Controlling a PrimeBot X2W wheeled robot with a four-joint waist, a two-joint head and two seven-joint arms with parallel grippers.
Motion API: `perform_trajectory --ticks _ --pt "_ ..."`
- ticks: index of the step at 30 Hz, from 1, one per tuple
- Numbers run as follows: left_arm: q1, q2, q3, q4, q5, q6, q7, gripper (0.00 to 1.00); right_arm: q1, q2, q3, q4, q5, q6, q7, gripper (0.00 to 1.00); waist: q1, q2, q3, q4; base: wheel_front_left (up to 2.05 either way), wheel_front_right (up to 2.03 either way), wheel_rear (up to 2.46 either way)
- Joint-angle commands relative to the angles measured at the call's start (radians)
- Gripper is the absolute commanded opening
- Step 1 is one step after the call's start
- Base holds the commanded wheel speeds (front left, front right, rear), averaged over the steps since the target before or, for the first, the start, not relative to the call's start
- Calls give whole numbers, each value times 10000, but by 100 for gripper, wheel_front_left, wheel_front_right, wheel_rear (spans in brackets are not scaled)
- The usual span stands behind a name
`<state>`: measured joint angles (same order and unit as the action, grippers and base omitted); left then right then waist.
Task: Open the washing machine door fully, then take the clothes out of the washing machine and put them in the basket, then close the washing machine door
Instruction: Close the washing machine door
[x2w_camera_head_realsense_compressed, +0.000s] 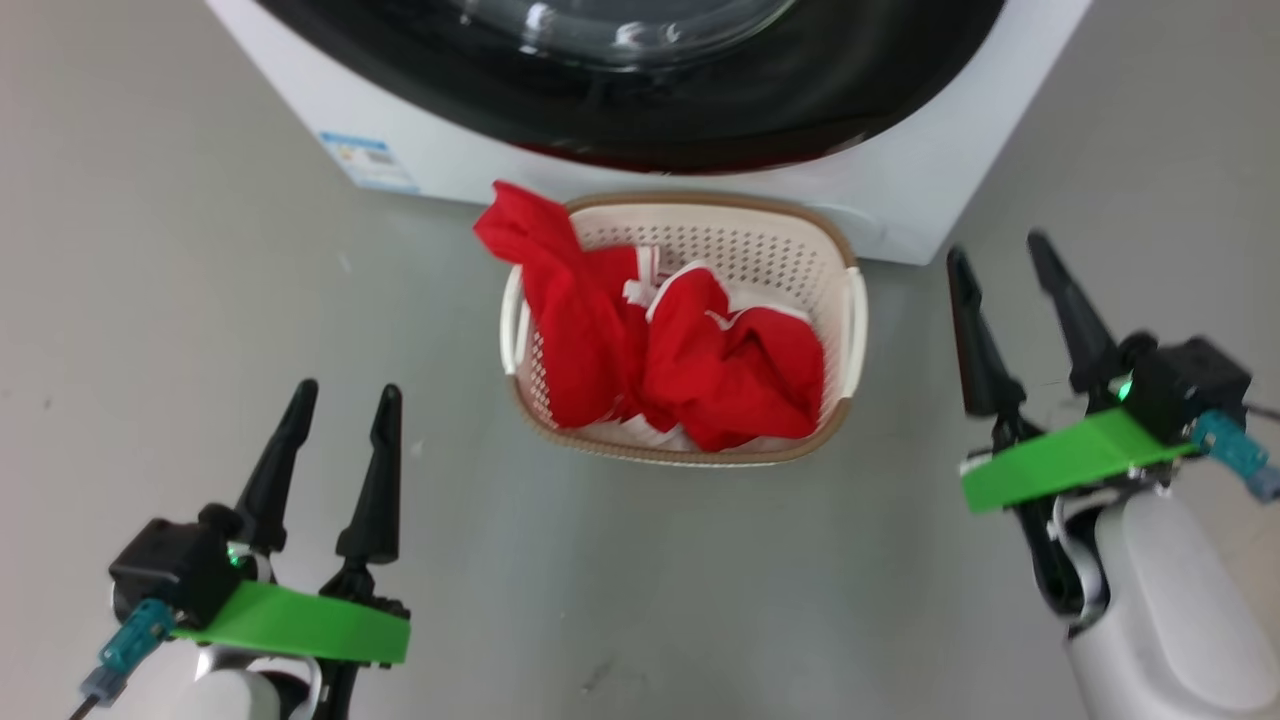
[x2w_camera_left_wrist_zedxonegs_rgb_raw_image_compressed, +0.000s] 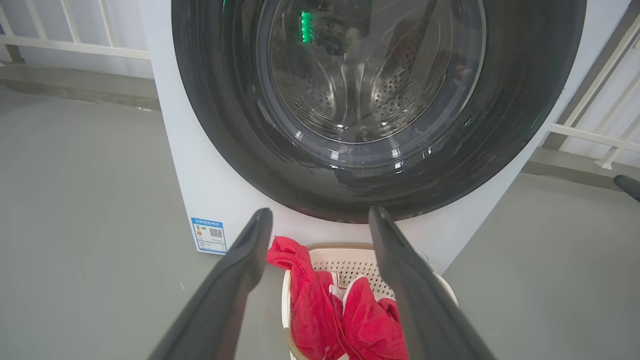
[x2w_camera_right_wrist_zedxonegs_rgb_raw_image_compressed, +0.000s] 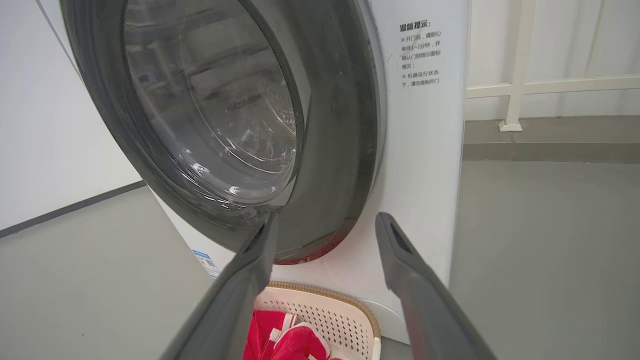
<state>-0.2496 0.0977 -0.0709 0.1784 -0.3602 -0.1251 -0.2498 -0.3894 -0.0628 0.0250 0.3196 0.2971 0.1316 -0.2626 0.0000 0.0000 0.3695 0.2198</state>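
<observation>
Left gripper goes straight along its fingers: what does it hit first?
The left gripper would probably meet the washing machine door first, at its lower black rim; the basket lies below that line. Depth uncertain.

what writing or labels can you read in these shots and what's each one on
"温馨提示:" heads the black printed notice on the front of the big white boxy washing machine.
"※开门前,请耐心等待1~2分钟,并确认门锁指示图标熄灭;" is below it, small, likely reading.
"※机器运行状态下,请勿强制开门" closes the same notice.
Small blue label with a QR code, low on the front: too small to read.
</observation>
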Motion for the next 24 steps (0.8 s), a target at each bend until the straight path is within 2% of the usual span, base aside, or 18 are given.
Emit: perform_trajectory --ticks 1,10,24 --pt "158 354 423 -166 144 -56 -120 100 349 126 280 -303 47 -9 8 100 0 0 -444 -473 0 0 0" --pt "464 683 551 -29 114 -56 -120 100 1567 126 51 -413 183 -9 8 100 0 0 -921 -1133 0 0 0" --pt "980 857 759 26 219 -56 -120 100 2689 126 -284 -693 362 -9 8 100 0 0 -1484 -1723 0 0 0"
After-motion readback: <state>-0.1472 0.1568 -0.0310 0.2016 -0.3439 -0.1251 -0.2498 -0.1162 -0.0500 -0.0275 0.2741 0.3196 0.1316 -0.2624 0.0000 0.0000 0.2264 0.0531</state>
